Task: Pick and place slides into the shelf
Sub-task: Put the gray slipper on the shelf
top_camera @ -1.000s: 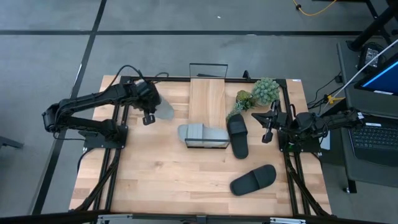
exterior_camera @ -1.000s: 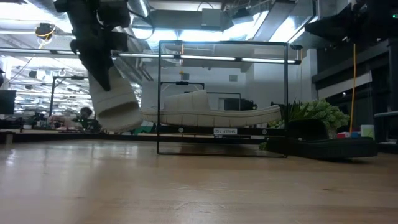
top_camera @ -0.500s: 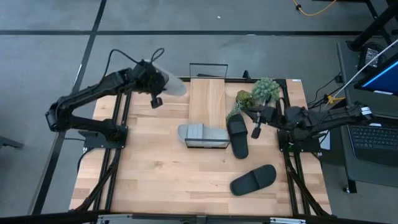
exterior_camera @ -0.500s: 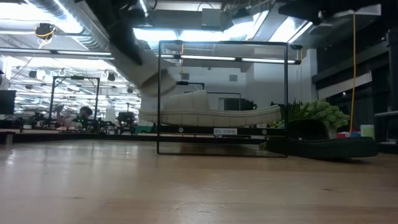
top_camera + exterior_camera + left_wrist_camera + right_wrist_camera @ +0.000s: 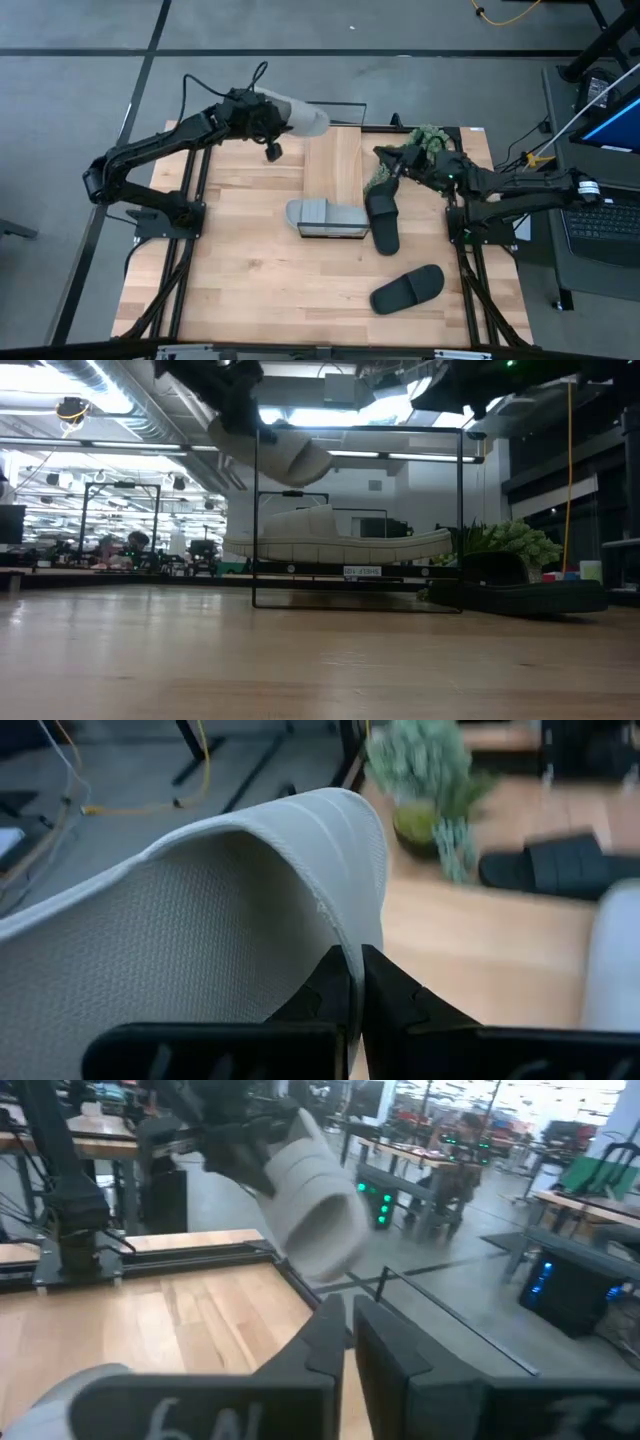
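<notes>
Your left gripper point(image 5: 268, 118), fingers clamped on a light grey slide point(image 5: 303, 116), holds it aloft at the shelf point(image 5: 333, 160)'s far-left corner, your right gripper point(image 5: 392, 160) closed beside the plant point(image 5: 428, 143); next, pass it to the right gripper.

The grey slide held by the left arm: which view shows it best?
The high view: the held grey slide shows whole in the left gripper, beside the shelf. Low and right wrist views show it raised; left wrist only its strap.
</notes>
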You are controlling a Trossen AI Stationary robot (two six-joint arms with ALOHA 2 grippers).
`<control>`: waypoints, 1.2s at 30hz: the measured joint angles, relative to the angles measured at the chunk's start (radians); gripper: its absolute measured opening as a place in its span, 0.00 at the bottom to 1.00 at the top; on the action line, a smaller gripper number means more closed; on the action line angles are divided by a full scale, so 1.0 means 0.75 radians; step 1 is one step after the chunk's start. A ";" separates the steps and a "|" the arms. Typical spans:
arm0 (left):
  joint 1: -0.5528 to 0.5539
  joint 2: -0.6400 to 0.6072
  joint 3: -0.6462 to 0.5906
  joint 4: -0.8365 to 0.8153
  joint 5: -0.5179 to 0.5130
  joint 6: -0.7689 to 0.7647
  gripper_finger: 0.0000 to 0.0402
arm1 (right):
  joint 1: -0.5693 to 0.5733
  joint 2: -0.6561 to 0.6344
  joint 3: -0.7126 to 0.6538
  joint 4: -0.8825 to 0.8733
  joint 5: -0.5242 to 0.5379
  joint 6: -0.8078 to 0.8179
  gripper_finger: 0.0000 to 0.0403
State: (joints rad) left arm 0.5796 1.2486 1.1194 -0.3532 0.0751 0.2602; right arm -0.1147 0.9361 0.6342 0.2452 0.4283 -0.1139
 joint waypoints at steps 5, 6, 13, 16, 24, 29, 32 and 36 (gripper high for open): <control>0.000 0.050 0.000 0.230 0.096 -0.102 0.00 | -0.104 0.079 0.000 0.136 -0.148 0.001 0.18; -0.002 0.060 0.001 0.271 0.106 -0.125 0.00 | -0.120 0.096 0.000 0.162 -0.155 0.002 0.19; -0.058 0.125 0.001 0.518 0.108 -0.239 0.00 | -0.186 0.229 0.000 0.348 -0.171 0.001 0.28; -0.088 0.142 0.001 0.630 0.108 -0.265 0.00 | -0.200 0.280 0.000 0.439 -0.211 -0.001 0.30; -0.140 0.154 0.001 0.717 0.133 -0.302 0.00 | -0.232 0.343 -0.001 0.558 -0.219 -0.050 0.30; -0.179 0.154 0.001 0.752 0.132 -0.311 0.00 | -0.236 0.342 -0.001 0.611 -0.259 -0.037 0.30; -0.206 0.154 0.001 0.770 0.133 -0.311 0.00 | -0.236 0.342 -0.001 0.636 -0.260 -0.042 0.30; -0.234 0.154 0.001 0.790 0.128 -0.312 0.00 | -0.236 0.342 -0.001 0.677 -0.289 -0.044 0.30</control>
State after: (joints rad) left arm 0.4044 1.3643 1.1198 0.2395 0.1709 0.0262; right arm -0.2920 1.1927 0.6338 0.7529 0.2116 -0.1467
